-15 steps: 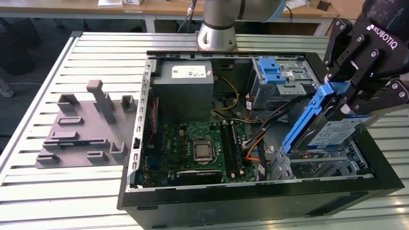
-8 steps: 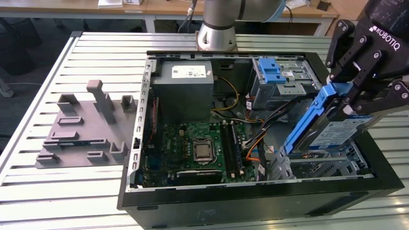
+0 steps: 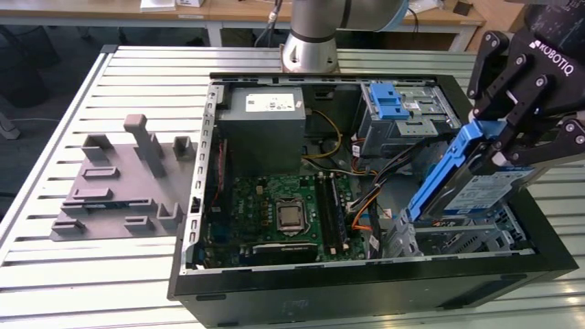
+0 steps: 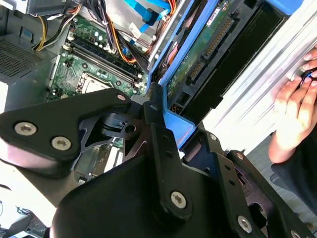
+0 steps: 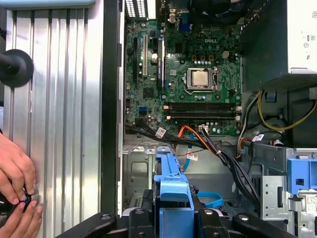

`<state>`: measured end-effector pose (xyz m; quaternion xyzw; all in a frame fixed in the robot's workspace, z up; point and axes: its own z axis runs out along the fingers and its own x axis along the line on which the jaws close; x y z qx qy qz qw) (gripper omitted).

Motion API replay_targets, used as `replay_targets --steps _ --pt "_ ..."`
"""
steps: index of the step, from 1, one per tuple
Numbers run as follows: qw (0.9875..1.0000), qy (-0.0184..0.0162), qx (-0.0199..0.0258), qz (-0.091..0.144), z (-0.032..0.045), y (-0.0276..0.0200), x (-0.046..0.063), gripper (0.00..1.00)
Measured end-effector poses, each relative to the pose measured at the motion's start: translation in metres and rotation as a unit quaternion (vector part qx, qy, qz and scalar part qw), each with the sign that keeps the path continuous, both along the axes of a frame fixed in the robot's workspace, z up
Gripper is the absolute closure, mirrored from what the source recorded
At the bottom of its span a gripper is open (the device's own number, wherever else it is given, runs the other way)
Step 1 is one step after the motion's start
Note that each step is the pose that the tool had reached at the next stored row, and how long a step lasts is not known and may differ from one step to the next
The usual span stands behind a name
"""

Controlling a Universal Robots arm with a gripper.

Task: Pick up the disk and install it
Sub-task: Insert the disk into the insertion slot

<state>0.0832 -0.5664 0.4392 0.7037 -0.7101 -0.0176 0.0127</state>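
Hand tilted, gripping the disk

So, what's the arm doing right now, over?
Black gripper shut on the silver hard drive with blue rails. Drive tilted over the metal bay. Orange cables nearby.

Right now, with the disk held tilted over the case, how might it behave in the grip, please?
The disk looks like rigid metal, so it should not flex. Probably dense for its size; held near its upper end by the gripper, it might pivot. Its blue plastic rails look slippery.
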Motion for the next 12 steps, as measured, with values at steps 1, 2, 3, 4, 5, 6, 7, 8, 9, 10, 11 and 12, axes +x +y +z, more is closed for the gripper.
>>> replay_targets --steps 1,2,3,4,5,6,7,8,9,10,11,12 --pt "1.0 0.0 0.0 0.0 -0.0004 -0.0001 0.0002 0.64" --pt "1.0 0.0 0.0001 0.0 -0.0008 -0.0001 0.0003 0.64" --pt "1.0 0.0 0.0001 0.0 -0.0013 -0.0003 0.0003 0.64" --pt "1.0 0.0 0.0001 0.0 -0.0017 -0.0004 0.0003 0.64" --pt "1.0 0.0 0.0 0.0 -0.0022 -0.0004 0.0004 0.64" --pt "1.0 0.0 0.0001 0.0 -0.0027 -0.0004 0.0004 0.64" --pt "1.0 0.0 0.0001 0.0 -0.0032 -0.0005 0.0004 0.64" --pt "1.0 0.0 0.0001 0.0 -0.0038 -0.0006 0.0004 0.64" --pt "1.0 0.0 0.0001 0.0 -0.0045 -0.0007 0.0005 0.64" --pt "1.0 0.0 0.0 0.0 -0.0052 -0.0008 0.0005 0.64" --pt "1.0 0.0 0.0 0.0 -0.0059 -0.0008 0.0005 0.64" --pt "1.0 0.0 0.0001 0.0 -0.0067 -0.0009 0.0006 0.64"
